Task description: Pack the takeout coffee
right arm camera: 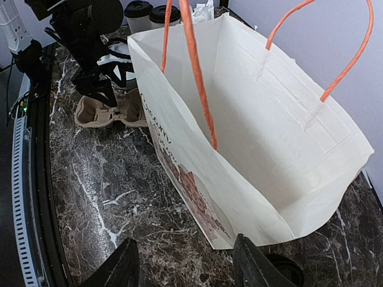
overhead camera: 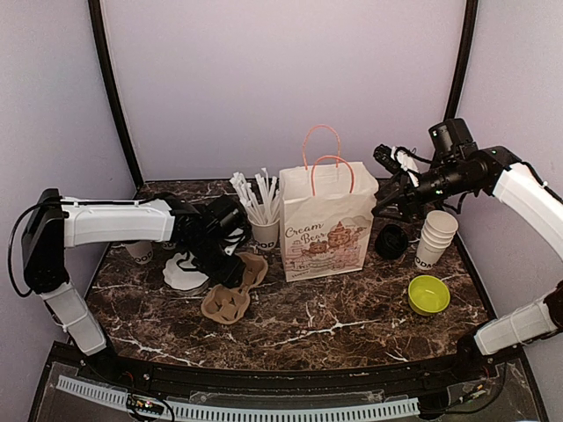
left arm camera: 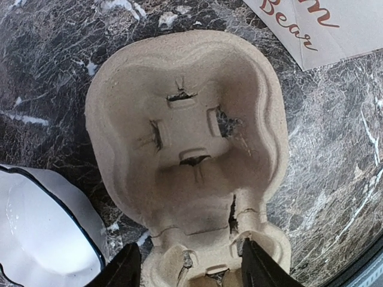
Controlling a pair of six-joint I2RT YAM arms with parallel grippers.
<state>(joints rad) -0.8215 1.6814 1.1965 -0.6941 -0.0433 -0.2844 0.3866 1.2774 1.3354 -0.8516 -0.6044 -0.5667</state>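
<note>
Our left pincer (left arm camera: 191, 269) has its two black fingers well apart, set over the near cell of the brown moulded-pulp two-cup carrier (left arm camera: 185, 137). We cannot tell whether they touch the pulp, and they are not closed on it. The carrier lies flat on the dark marble-patterned table (left arm camera: 335, 179), cells upward, with its long axis running straight out ahead of this pincer. Just off the pincer's left side lies a white glossy thing with a thin black edge (left arm camera: 42, 239), close beside the carrier. Our right pincer (right arm camera: 188, 266) also has its fingers spread wide, with only bare table showing between them; it holds nothing and touches nothing. Directly ahead of it stands the cream paper bag with orange cord handles and a brown print (right arm camera: 251, 119), upright, its open mouth turned up toward this pincer. The two small white paper takeout coffee cups (right arm camera: 138, 8) with black plastic lids stand far ahead of the right pincer, past the bag's near corner and beyond the left pincer. The second cup (right arm camera: 163, 14) is just beside the first. Both are upright, lids up, their long axis vertical; we cannot make out their lettering from here
</note>
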